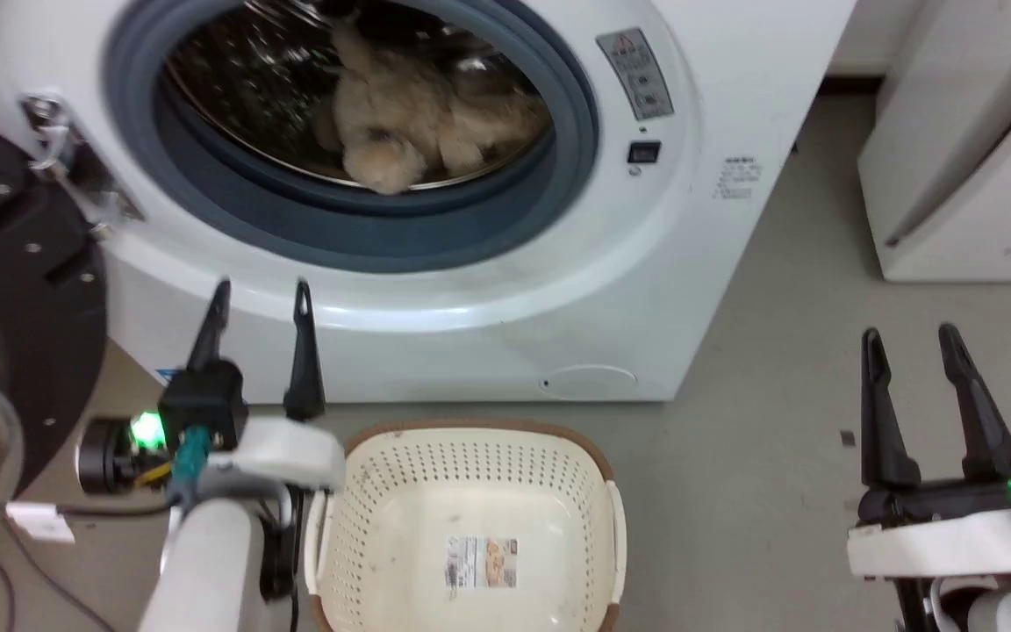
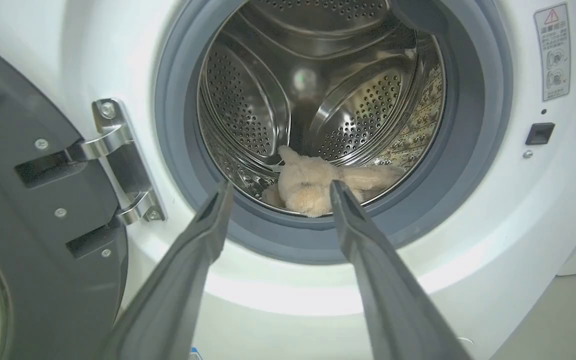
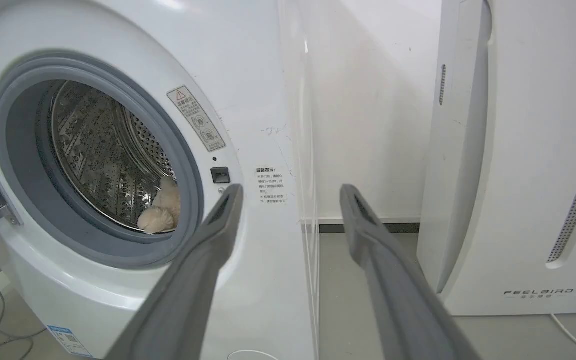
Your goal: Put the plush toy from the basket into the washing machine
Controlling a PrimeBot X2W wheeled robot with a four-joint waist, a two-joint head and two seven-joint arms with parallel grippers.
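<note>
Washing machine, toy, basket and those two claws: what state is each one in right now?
washing machine: door wide open.
plush toy: lying inside the drum, near the front.
basket: upright on the floor, empty but for a paper label.
left gripper: open, holding nothing.
right gripper: open, holding nothing.

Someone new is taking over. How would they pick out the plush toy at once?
Find the big white washing machine with its round door swung open. Look past the grey seal into the steel drum: the plush toy lies at its bottom. It is the one shaggy cream-beige thing among shiny metal.
</note>
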